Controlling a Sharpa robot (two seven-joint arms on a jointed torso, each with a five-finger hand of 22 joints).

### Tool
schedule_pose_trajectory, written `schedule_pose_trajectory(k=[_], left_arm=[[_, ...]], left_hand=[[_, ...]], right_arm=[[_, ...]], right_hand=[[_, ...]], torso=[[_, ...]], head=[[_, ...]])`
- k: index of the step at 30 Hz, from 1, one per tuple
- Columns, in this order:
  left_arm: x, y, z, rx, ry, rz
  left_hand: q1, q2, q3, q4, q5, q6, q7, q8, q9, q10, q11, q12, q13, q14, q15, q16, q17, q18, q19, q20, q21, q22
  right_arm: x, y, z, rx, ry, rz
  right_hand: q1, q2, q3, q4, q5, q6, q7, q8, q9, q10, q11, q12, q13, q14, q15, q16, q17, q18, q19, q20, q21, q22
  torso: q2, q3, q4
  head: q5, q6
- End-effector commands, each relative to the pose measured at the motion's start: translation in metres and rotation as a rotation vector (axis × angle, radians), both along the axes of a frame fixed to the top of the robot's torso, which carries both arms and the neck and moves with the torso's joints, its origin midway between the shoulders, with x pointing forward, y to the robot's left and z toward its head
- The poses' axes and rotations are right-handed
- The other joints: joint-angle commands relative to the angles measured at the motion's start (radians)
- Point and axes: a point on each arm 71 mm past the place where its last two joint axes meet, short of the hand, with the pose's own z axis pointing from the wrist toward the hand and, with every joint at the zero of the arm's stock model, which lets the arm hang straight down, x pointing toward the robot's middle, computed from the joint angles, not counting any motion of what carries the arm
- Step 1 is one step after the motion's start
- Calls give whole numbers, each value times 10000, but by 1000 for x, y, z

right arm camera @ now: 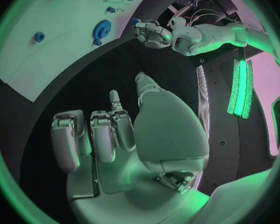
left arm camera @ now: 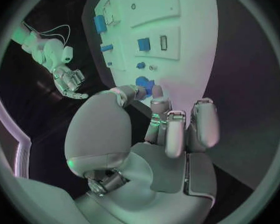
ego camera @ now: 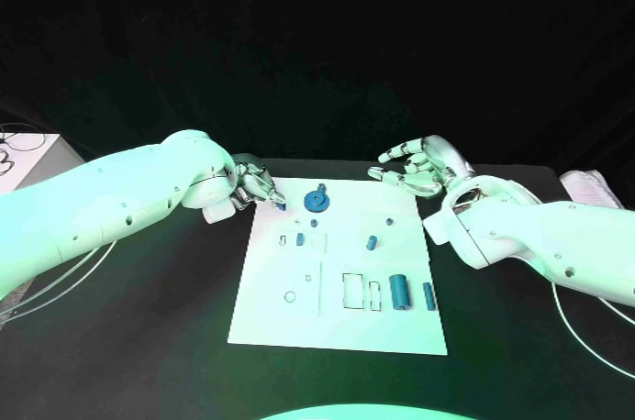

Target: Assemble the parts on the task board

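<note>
Reaching over the task board (ego camera: pixel 338 337), the left hand (ego camera: pixel 251 186) pinches a small blue part (left arm camera: pixel 142 82) for fitting, while the right hand (ego camera: pixel 421 166) waits, fingers spread.

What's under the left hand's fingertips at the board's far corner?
The left hand hangs over the task board's far left corner, fingertips at a small blue part. They are gripping it.

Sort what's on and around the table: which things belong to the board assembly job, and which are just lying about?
Belongs to the job:
- task board
- round blue part at its far edge
- blue parts lying near the right edge
- left hand, at the board's far left corner
- right hand, empty

Lying about:
- pale object at the table's right edge
- cables at far left
</note>
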Motion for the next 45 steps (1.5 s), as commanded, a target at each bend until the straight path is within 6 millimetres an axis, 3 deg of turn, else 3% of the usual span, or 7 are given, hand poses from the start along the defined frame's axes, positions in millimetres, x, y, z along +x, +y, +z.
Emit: schedule_pose_trajectory(k=[1, 12, 19, 31, 45], left_arm=[[-7, -5, 4, -310, -335, -144], [-34, -7, -6, 534, -774, -1008], [-42, -13, -19, 944, -708, -1430], [-47, -20, -31, 1278, -550, -1778], [-47, -19, -35, 1625, -398, -1940]], left_hand=[[-100, 33, 2107, -2180, 65, 81, -3, -41, 14, 216, -137, 53, 21, 1061, -88, 33, 2635, -137, 88, -15, 45, 17], [-161, -6, 2152, -2266, 157, 170, -46, -58, 10, 305, -178, 82, 94, 1061, -122, 33, 2635, -148, 129, -47, 71, 68], [-170, -12, 2163, -2283, 167, 189, -55, -62, 8, 324, -186, 88, 110, 1061, -129, 33, 2635, -152, 141, -54, 78, 82], [-178, -15, 2175, -2298, 175, 204, -62, -68, 6, 333, -193, 86, 113, 1061, -135, 33, 2635, -155, 151, -60, 84, 95], [-186, -19, 2181, -2308, 178, 212, -66, -75, 3, 337, -197, 79, 106, 1061, -139, 33, 2635, -153, 146, -64, 81, 88]], right_arm=[[0, 1, 0, -70, -29, 160], [-1, -2, -1, -93, 11, 123], [-1, -2, -2, -100, 40, 140], [-1, -2, -3, -103, 60, 137], [-1, -2, -3, -106, 62, 135]], right_hand=[[10, 116, -38, 6, 21, 11, -45, 64, 16, 154, 5, -7, 1811, 932, -20, -55, 2242, -64, 879, -5, -61, 2423], [10, 116, -38, 6, 21, 11, -45, 64, 16, 154, 5, -7, 1811, 932, -20, -55, 2242, -64, 879, -5, -61, 2423], [10, 116, -38, 6, 21, 11, -45, 64, 16, 154, 5, -7, 1811, 932, -20, -55, 2242, -64, 879, -5, -61, 2423], [10, 116, -38, 6, 21, 11, -45, 64, 16, 154, 5, -7, 1811, 932, -20, -55, 2242, -64, 879, -5, -61, 2423], [19, 130, -78, 2, 19, 17, -53, 87, 23, 157, -3, -6, 1807, 931, -28, -61, 2233, -60, 873, -13, -75, 2414]], torso=[[-45, -10, 28], [-95, -42, 74], [-62, -22, 29], [-55, 0, 48], [-67, -14, 45]], head=[[11, -46], [40, -142], [96, -163], [73, -223], [65, -258]])
